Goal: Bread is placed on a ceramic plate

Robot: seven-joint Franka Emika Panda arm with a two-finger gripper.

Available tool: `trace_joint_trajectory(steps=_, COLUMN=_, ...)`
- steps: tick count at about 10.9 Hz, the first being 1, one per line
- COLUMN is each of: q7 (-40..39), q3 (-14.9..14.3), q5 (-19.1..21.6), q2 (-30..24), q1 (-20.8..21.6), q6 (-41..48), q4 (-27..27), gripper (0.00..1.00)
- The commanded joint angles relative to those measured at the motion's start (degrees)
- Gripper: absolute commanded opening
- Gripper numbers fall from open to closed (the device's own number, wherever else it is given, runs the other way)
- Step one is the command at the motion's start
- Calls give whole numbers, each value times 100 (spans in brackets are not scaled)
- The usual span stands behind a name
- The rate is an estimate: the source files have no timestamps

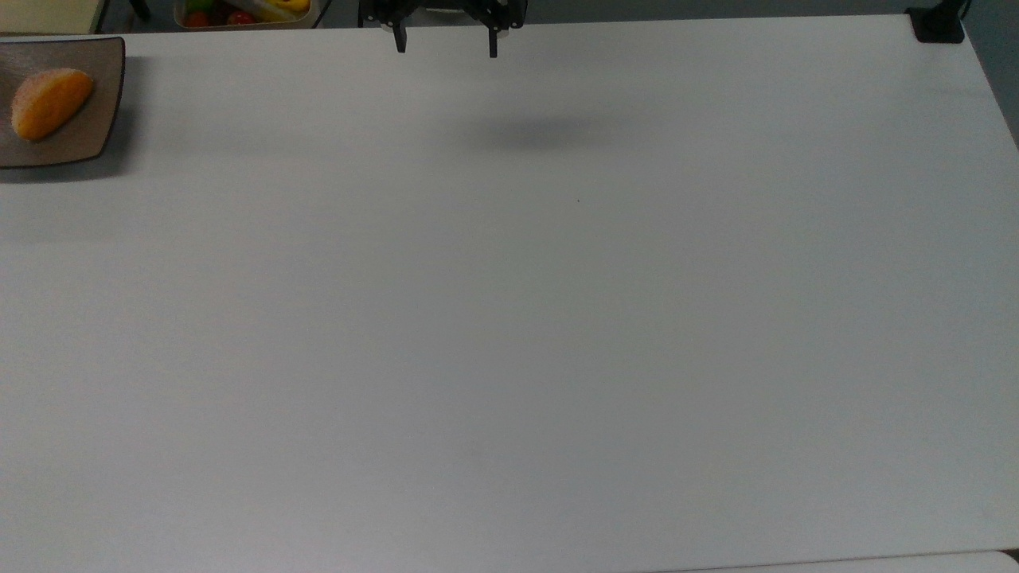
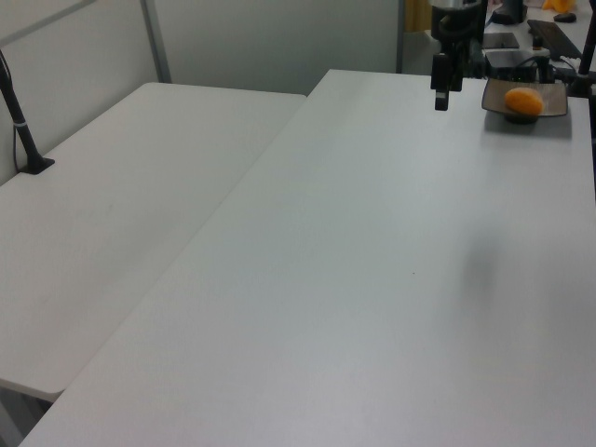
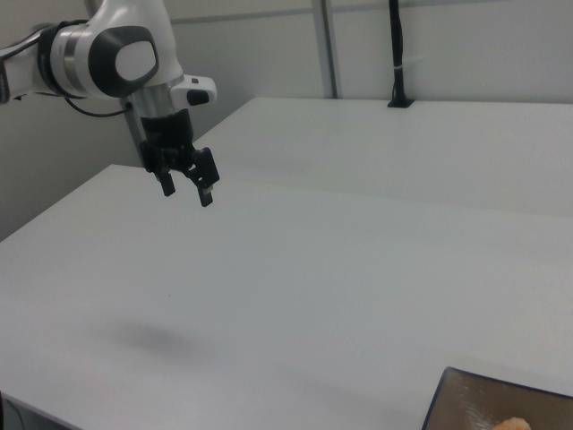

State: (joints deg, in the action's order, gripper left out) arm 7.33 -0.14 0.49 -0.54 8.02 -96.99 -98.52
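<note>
The bread [image 1: 49,102], an oval orange roll with a sugary upper edge, lies on the brown square ceramic plate [image 1: 94,131] at the top view's far left corner. The left view has the bread [image 2: 523,100] on the plate [image 2: 556,105] at the far right. In the right view a plate corner [image 3: 474,403] and a sliver of bread [image 3: 516,423] sit at the bottom edge. My gripper [image 1: 447,50] hangs open and empty above the table's far edge, well to the right of the plate in the top view. It is also in the left view [image 2: 441,96] and the right view [image 3: 187,195].
A basket of colourful fruit [image 1: 243,11] sits beyond the table's far edge. A black clamp [image 1: 938,24] grips the top view's top right corner. A second white table [image 2: 121,186] with a black pole [image 2: 23,130] adjoins on the left view's left. The gripper's shadow [image 1: 541,131] falls on the tabletop.
</note>
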Motion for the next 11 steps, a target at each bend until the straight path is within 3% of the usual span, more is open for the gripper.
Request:
trace_joint_trajectory(steps=1, q7=137, q3=5, q5=-190, q2=-69, q1=33, q6=-119, q4=-115, gripper=100)
trace_joint_trajectory(steps=11, q7=137, q3=5, q5=-198, q2=54, q1=95, q6=-242, q4=-97, gripper=100)
